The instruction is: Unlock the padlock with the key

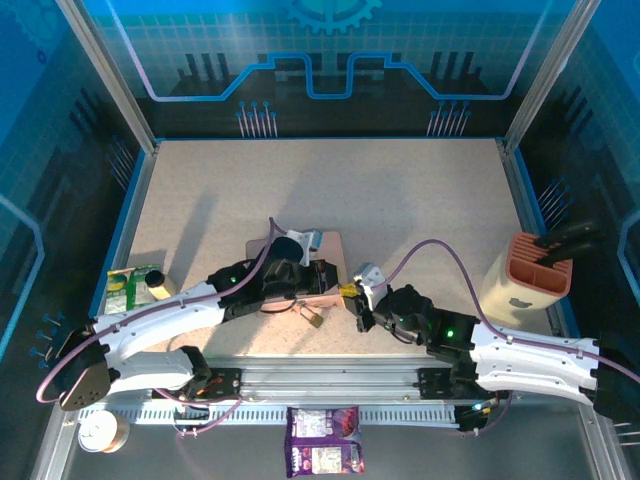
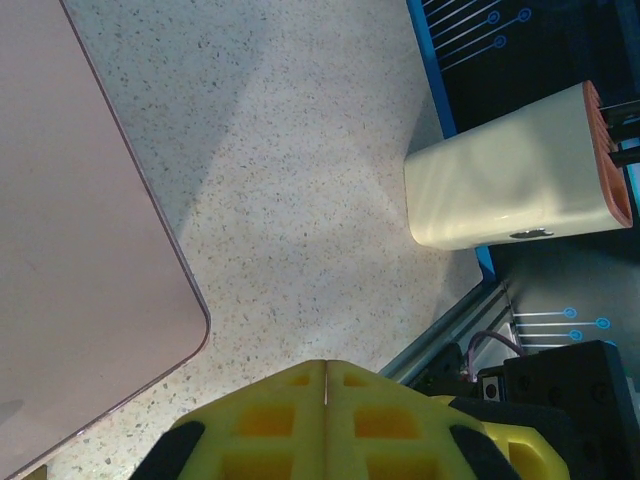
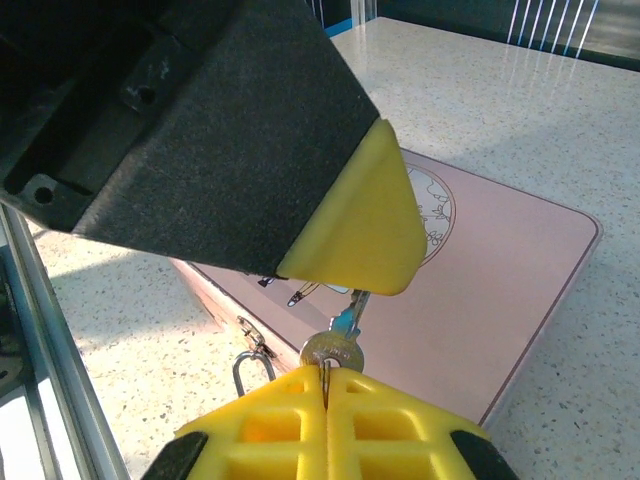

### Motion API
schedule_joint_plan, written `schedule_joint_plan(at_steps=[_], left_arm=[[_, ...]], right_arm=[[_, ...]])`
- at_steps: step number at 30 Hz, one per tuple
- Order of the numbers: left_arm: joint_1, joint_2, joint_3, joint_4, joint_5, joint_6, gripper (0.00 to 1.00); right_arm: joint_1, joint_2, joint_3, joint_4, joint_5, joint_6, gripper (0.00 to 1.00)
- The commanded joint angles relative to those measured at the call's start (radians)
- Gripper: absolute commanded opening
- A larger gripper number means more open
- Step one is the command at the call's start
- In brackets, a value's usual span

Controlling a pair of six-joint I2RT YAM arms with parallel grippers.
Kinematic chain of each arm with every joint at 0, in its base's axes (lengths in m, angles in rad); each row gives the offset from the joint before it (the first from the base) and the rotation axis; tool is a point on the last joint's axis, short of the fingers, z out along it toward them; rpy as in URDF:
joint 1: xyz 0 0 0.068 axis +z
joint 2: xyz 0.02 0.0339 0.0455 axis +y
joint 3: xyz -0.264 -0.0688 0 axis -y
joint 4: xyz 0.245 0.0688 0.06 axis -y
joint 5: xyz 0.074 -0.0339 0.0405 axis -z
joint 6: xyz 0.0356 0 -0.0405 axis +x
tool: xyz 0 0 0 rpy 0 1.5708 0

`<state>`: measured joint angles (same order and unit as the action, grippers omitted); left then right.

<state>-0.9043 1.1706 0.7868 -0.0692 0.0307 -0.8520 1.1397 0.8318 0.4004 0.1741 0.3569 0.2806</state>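
Observation:
My right gripper point(image 3: 327, 375) is shut on the round head of the small silvery key point(image 3: 335, 350). The key's blade points up and disappears under the yellow fingertip point(image 3: 365, 230) of my left gripper. In the left wrist view the left gripper point(image 2: 326, 372) is shut, with a thin bright sliver between its pads. Both grippers meet at the pink tin's front right corner point(image 1: 345, 290). The brass padlock point(image 1: 315, 318) hangs at the front edge of the tin point(image 1: 328, 248). Its silver shackle point(image 3: 247, 365) is through the tin's hasp, and its body is hidden in the right wrist view.
A cream holder with a terracotta top point(image 1: 525, 275) stands at the right edge. Green packets point(image 1: 130, 290) lie at the left edge. A purple packet point(image 1: 322, 440) and a small round tub point(image 1: 102, 432) sit below the aluminium rail point(image 1: 320, 385).

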Motion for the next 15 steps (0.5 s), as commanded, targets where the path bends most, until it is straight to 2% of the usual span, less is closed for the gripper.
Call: schedule_joint_plan(at_steps=[1, 3, 4, 7, 9, 12, 15], left_arm=[[-0.007, -0.01, -0.02, 0.036, -0.002, -0.026, 0.01], [-0.008, -0.019, -0.032, 0.048, -0.016, -0.037, 0.0], [-0.007, -0.025, -0.042, 0.061, -0.029, -0.046, 0.0], [-0.007, -0.046, -0.078, 0.104, -0.081, -0.082, 0.0], [-0.007, -0.059, -0.106, 0.149, -0.124, -0.116, 0.0], [-0.007, -0.071, -0.156, 0.255, -0.176, -0.166, 0.0], [-0.007, -0.066, -0.159, 0.316, -0.198, -0.185, 0.0]], right_arm=[[0.011, -0.006, 0.036, 0.026, 0.032, 0.021, 0.0], [0.009, -0.008, 0.039, 0.024, 0.029, 0.035, 0.03], [0.003, -0.012, 0.041, 0.02, 0.033, 0.051, 0.11], [-0.026, -0.042, 0.044, 0.003, 0.042, 0.133, 0.27], [-0.073, -0.074, 0.043, -0.016, 0.025, 0.241, 0.47], [-0.146, -0.108, 0.018, 0.03, -0.072, 0.415, 0.52], [-0.167, -0.117, -0.012, 0.087, -0.092, 0.568, 0.52]])
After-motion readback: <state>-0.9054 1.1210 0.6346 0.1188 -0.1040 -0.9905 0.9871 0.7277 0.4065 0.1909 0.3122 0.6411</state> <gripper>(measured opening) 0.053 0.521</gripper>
